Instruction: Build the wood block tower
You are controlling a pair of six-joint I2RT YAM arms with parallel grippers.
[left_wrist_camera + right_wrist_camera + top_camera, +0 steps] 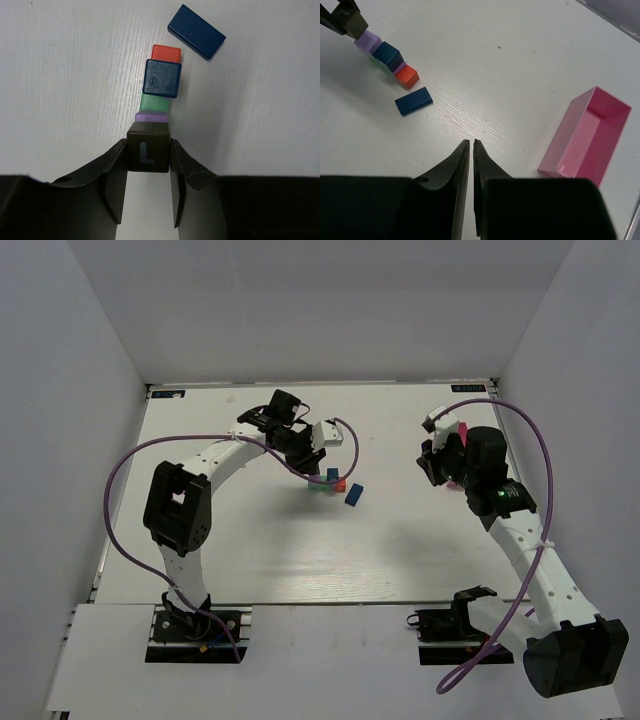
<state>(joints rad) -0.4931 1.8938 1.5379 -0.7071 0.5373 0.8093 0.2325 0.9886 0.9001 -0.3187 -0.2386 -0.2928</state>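
Note:
My left gripper point(147, 144) is shut on a dark grey cube point(147, 159) marked with an L. It holds the cube right over a lilac block point(151, 116) at the near end of the tower point(328, 480). I cannot tell whether the two touch. Beyond the lilac block are a green block point(155, 104), a blue cube point(162, 78) on top, and a red-orange block point(166, 51). A dark blue brick point(196, 31) lies flat beside the cluster. My right gripper point(471, 142) is shut and empty, over bare table well to the right of the tower point(387, 55).
A pink open box point(590, 135) lies at the right, partly hidden behind the right arm in the top view point(462, 428). White walls stand round the table.

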